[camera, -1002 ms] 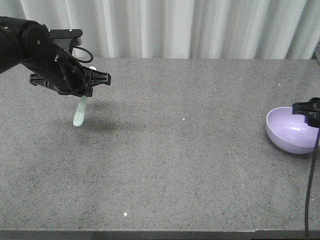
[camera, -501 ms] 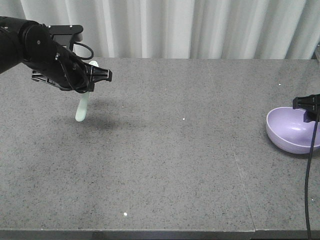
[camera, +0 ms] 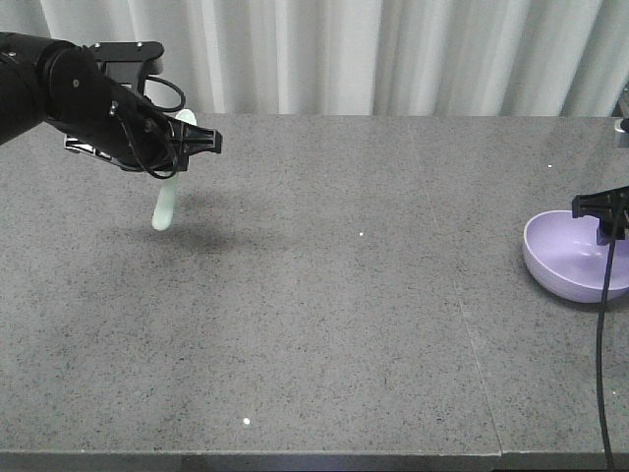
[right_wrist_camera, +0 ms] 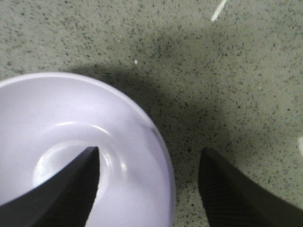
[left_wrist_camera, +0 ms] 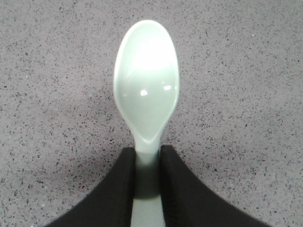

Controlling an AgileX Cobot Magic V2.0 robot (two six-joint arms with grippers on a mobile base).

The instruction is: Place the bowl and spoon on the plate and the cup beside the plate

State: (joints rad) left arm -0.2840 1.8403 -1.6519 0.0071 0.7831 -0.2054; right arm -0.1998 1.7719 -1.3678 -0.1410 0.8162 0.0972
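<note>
The spoon (left_wrist_camera: 147, 90) is clamped by its handle in the left gripper (left_wrist_camera: 147, 161), over the table's (camera: 344, 324) far left. The right gripper (right_wrist_camera: 149, 156) is spread wide astride the bowl's (right_wrist_camera: 57, 123) rim at the right.

Over one second, the left gripper (camera: 200, 144) lifted the small pale mint-green plastic spoon (camera: 164, 208) slightly higher above the speckled grey tabletop (camera: 373, 295), while the right gripper (camera: 599, 207) came down over the round lavender-purple plastic bowl (camera: 565, 261).

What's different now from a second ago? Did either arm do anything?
The left gripper, shut on the spoon, lifted it a little higher and slightly rightward above the table. The right gripper moved down and sideways, open astride the bowl rim; the bowl stayed put.
</note>
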